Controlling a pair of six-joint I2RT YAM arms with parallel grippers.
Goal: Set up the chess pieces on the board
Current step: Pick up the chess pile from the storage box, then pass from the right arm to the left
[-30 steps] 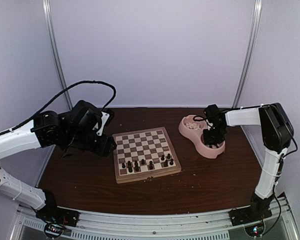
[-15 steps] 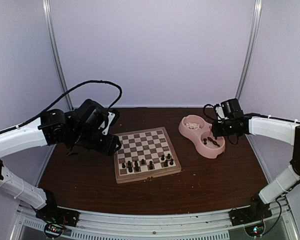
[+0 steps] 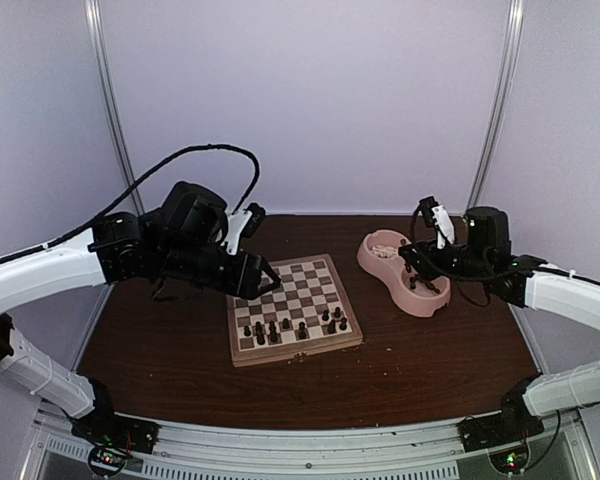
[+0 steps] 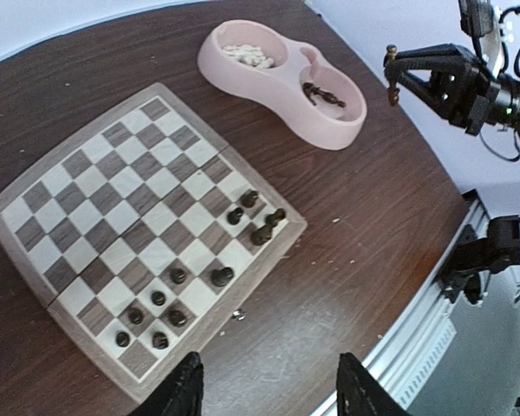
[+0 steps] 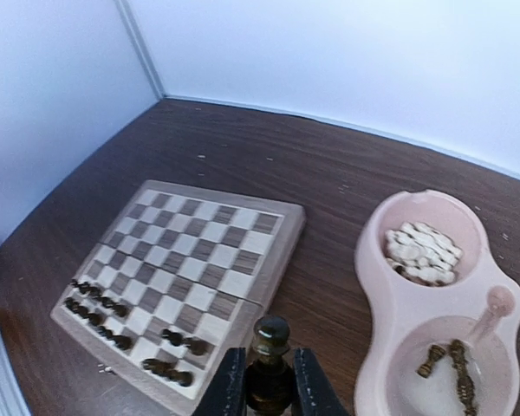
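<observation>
The board (image 3: 302, 284) lies mid-table, with several dark chess pieces (image 3: 285, 326) standing along its near rows. In the right wrist view my right gripper (image 5: 269, 383) is shut on one dark round-headed piece (image 5: 271, 340), held upright in the air between the board (image 5: 210, 232) and the pink bowl. From above, that gripper (image 3: 416, 256) hovers over the bowl's middle. My left gripper (image 3: 263, 280) hangs over the board's far left corner. Its fingers (image 4: 184, 390) stand apart with only bare table and the board's edge (image 4: 269, 256) below them.
The pink double bowl (image 3: 427, 303) sits right of the board. Its far cup holds cream-white pieces (image 5: 420, 251) and its near cup a few dark ones (image 5: 446, 364). Pale walls close in the table's sides and back, and a metal rail (image 3: 310, 445) runs along the near edge.
My right gripper has risen out of the bowl's near cup with a dark piece and its arm has swung low to the right. My left arm has moved right, over the board's corner.
</observation>
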